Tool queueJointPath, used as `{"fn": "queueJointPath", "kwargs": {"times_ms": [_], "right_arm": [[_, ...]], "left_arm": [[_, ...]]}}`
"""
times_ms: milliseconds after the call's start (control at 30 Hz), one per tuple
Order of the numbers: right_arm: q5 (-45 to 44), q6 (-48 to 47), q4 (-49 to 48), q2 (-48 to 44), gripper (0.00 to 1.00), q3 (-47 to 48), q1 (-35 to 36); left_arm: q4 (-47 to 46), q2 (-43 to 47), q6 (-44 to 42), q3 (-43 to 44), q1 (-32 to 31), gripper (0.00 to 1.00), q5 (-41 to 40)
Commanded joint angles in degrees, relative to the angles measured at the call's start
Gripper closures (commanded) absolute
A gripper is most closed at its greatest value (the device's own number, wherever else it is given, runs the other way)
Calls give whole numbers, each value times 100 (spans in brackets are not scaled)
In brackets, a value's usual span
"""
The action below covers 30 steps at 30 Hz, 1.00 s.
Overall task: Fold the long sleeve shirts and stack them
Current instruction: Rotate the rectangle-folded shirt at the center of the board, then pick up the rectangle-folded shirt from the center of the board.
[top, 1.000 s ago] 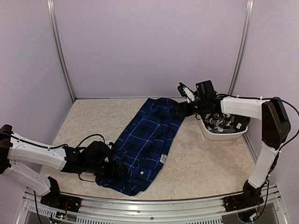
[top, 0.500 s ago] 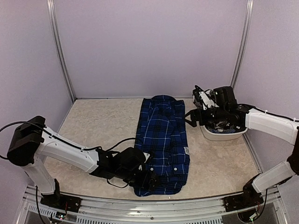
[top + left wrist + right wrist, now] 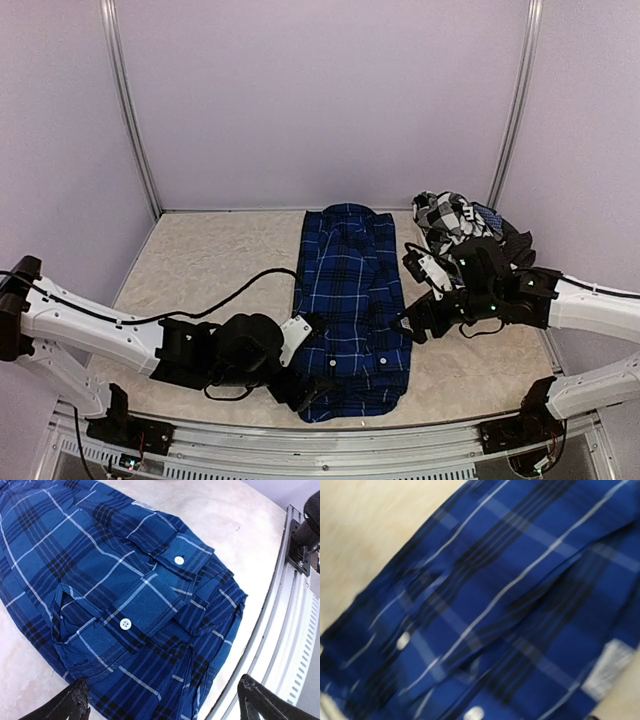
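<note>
"Starting with the shirts: where does each one lie?"

"Item one: blue plaid shirt (image 3: 350,300), folded into a long panel, flat on the beige table (image 3: 200,260), collar end away from the arm bases. Two white buttons (image 3: 124,624) on its sleeve cuffs face up, and a white label (image 3: 143,504) sits at its right edge. Item two: black-and-white checked shirt (image 3: 450,213), heaped just beyond the blue shirt's far right corner and apart from it, with dark cloth (image 3: 512,245) bunched against it."

"And the tools?"

"Item three: left gripper (image 3: 312,383), at the blue shirt's near left corner. Jaws wide apart; in the wrist view its fingertips (image 3: 75,700) stand to either side of the near hem, gripping nothing. Item four: right gripper (image 3: 410,326), at the blue shirt's right edge, about midway along it. Jaws spread. Its wrist view is blurred and filled with blue plaid, so whether it touches the cloth cannot be told."

"Anything else?"

"Item five: metal rail (image 3: 295,630), just past the blue shirt's near hem."
</note>
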<state>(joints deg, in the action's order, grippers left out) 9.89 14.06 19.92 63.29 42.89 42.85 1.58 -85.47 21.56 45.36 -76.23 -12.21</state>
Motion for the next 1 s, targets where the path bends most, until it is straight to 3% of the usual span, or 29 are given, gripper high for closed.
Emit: {"fn": "queueJointPath", "kwargs": {"times_ms": [0, 300, 500, 967], "right_arm": [[-421, 631, 195, -172, 14, -385, 730], [-1351, 1407, -263, 1112, 16, -537, 2282], [-1708, 1467, -98, 1827, 15, -329, 2649], [-1738, 1677, -123, 2198, 18, -599, 2982]], "left_arm": [[-328, 507, -1083, -627, 1, 2, 129], [-1074, 692, -1898, -1161, 70, 2, 342], [-1262, 381, -2280, -1209, 198, 5, 289], [-1336, -727, -2363, -1214, 341, 15, 691]]}}
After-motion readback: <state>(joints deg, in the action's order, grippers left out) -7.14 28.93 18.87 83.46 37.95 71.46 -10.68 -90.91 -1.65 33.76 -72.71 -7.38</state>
